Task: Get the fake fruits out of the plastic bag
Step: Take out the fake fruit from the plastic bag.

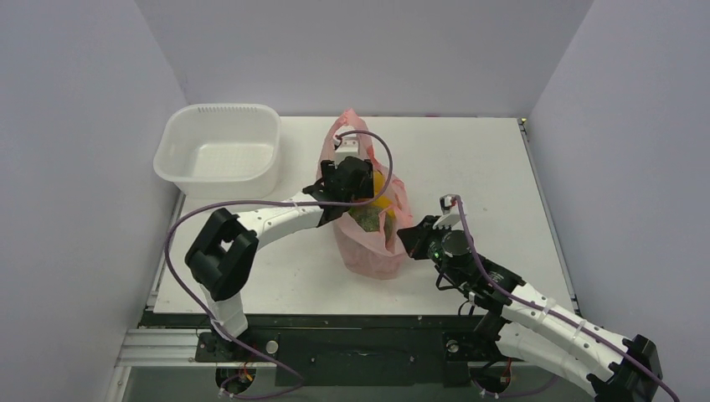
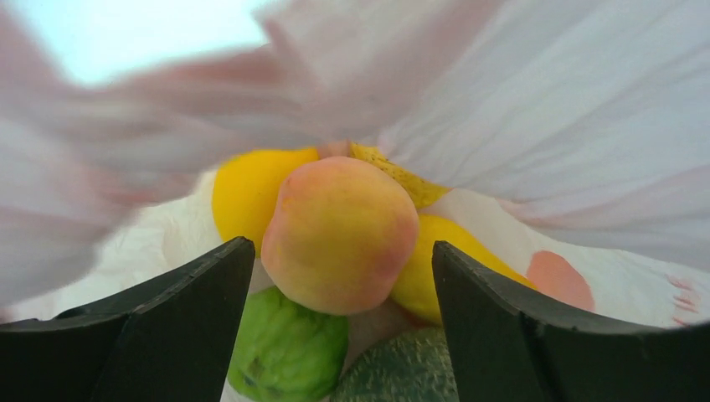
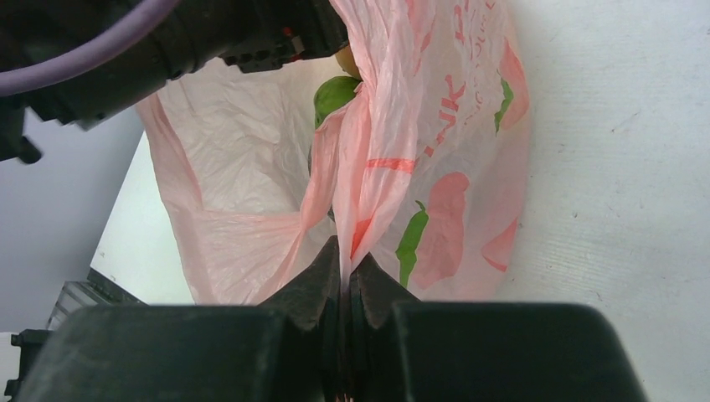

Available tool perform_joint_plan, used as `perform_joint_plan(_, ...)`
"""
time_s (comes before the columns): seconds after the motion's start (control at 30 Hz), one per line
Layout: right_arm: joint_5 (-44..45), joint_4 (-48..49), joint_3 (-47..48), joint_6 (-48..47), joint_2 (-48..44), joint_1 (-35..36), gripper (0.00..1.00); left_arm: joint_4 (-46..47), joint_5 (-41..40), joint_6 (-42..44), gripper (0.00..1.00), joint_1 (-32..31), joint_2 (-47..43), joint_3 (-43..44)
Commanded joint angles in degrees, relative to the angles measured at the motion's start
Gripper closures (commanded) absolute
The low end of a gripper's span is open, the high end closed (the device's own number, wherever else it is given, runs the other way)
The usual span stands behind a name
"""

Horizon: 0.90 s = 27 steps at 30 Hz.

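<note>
Top external, plastic bag (image 1: pixel 368 247): standing near the middle of the bench (image 1: pixel 486 167), mouth gaping upward.
Top external, fake fruits (image 1: pixel 378 188): lying inside the bag, showing yellow and dark green through the opening.
Top external, left gripper (image 1: pixel 356 194): dipping into the bag's mouth from the far-left side.
Top external, right gripper (image 1: pixel 412 239): gripping the bag's near-right rim.
Top external, white basin (image 1: pixel 219 151): sitting at the far-left corner of the bench, well apart from the bag.
Left wrist, jaws: standing spread, flanking the peach-orange fruit (image 2: pixel 339 234) with a gap on either side.
Left wrist, yellow pieces (image 2: pixel 247 191): lying behind the peach-orange fruit, touching it.
Left wrist, lime-green piece (image 2: pixel 289 347): lying below it to the left, just beside the dark green round one (image 2: pixel 402 373) at the lower edge.
Left wrist, bag walls: rising pale pink all round the fruits.
Right wrist, jaws: pressing together, pinching a gathered fold of the pink film.
Right wrist, bag: hanging from that fold, printed side resting against the bench on the right.
Right wrist, green piece: peeking out of the opening near the top, just under the dark body of the left arm.
</note>
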Motion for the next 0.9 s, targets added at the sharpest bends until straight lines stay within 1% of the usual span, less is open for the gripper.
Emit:
perform_joint_plan(0.0,-0.6,2.7,0.6,-1.3,0.0,0.2,1.00,2.9,2.1,2.5,0.21,1.4,4.8,4.9)
perform_joint_plan(0.13,-1.2,4.3,0.8,-1.7,0.7,0.2,1.00,2.3,2.0,3.0,0.19,2.3,7.7,7.2)
perform_joint_plan(0.23,-1.5,4.5,0.8,-2.0,1.0,0.1,1.00,2.9,2.5,3.7,0.22,2.6,8.2,6.9)
perform_joint_plan(0.3,-1.7,4.6,0.9,-1.9,1.2,0.0,1.00,2.8,3.0,3.7,0.31,2.6,8.0,7.0)
perform_joint_plan(0.33,-1.7,4.6,0.8,-1.9,1.3,-0.1,1.00,2.6,3.5,3.7,0.43,2.6,7.9,7.1)
perform_joint_plan(0.37,-1.7,4.7,0.8,-1.9,1.4,-0.1,1.00,2.4,3.7,3.6,0.49,2.6,7.6,7.3)
perform_joint_plan(0.4,-1.6,4.7,0.9,-1.9,1.4,-0.1,1.00,1.3,3.7,3.5,0.59,2.6,7.4,7.6)
perform_joint_plan(0.43,-1.5,4.7,1.0,-2.0,1.5,-0.1,1.00,0.7,3.9,3.3,0.65,2.6,6.8,8.3)
perform_joint_plan(0.47,-1.4,4.6,0.9,-2.0,1.5,-0.2,1.00,-0.7,4.2,3.3,0.68,2.5,6.5,8.7)
perform_joint_plan(0.5,-1.0,4.4,1.0,-2.0,1.5,-0.2,1.00,-1.3,5.0,3.4,0.74,2.4,5.6,9.4)
perform_joint_plan(0.53,-0.7,4.2,0.9,-2.0,1.4,-0.2,1.00,-2.5,5.5,3.5,0.76,2.3,5.0,9.7)
perform_joint_plan(0.6,0.2,4.2,0.7,-2.1,1.5,-0.2,1.00,-4.5,9.2,3.5,0.81,2.4,3.0,10.3)
perform_joint_plan(0.63,0.5,4.1,0.6,-2.2,1.5,-0.2,1.00,-5.4,12.8,3.3,0.84,2.5,1.6,10.7)
perform_joint_plan(0.7,1.1,4.1,0.6,-2.4,1.5,-0.2,1.00,-9.3,17.9,2.3,0.87,2.6,-0.2,11.1)
perform_joint_plan(0.77,1.9,4.1,0.7,-2.6,1.5,-0.2,1.00,-13.0,22.7,0.3,0.90,2.6,-1.7,10.9)
perform_joint_plan(0.8,2.4,4.2,0.8,-2.7,1.5,-0.2,1.00,-14.0,23.9,-1.9,0.91,2.6,-2.8,10.5)
perform_joint_plan(0.87,2.9,4.1,1.2,-3.1,1.7,-0.4,1.00,-14.6,29.2,-5.4,0.93,2.6,-5.5,8.4)
